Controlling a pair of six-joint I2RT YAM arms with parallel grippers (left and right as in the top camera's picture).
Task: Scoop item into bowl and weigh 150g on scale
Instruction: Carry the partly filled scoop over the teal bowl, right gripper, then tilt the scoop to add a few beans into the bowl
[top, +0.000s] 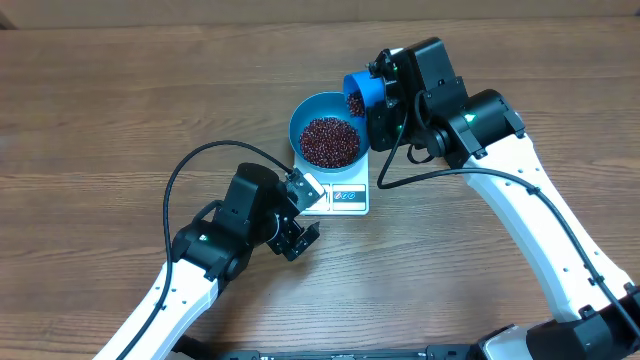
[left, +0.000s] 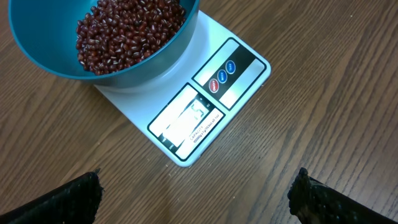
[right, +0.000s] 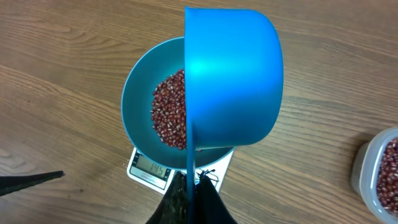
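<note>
Overhead, we find the bowl (top: 300, 120) sitting on the far part of the scale (top: 347, 198), holding a good heap of beans (top: 330, 142), with the display edge on the near side left uncovered. Our right gripper (right: 193, 198) is pressed together on the handle of the blue scoop (right: 233, 81), which is tipped over the bowl's far right rim with some beans at its mouth. Our left gripper (top: 306, 214) hangs spread wide, holding nothing, just beside the scale's near left corner.

We judge this to be the topping-up stage, so the pour wants to be a trickle. We should roll the wrist in tiny steps, let a few beans fall, and pause for the reading to settle. We should also keep the scoop off the rim, so that no push falsifies the weight. The digits read about 145. Overshooting would mean taking beans back out towards the clear tub (right: 380, 168) at right.
</note>
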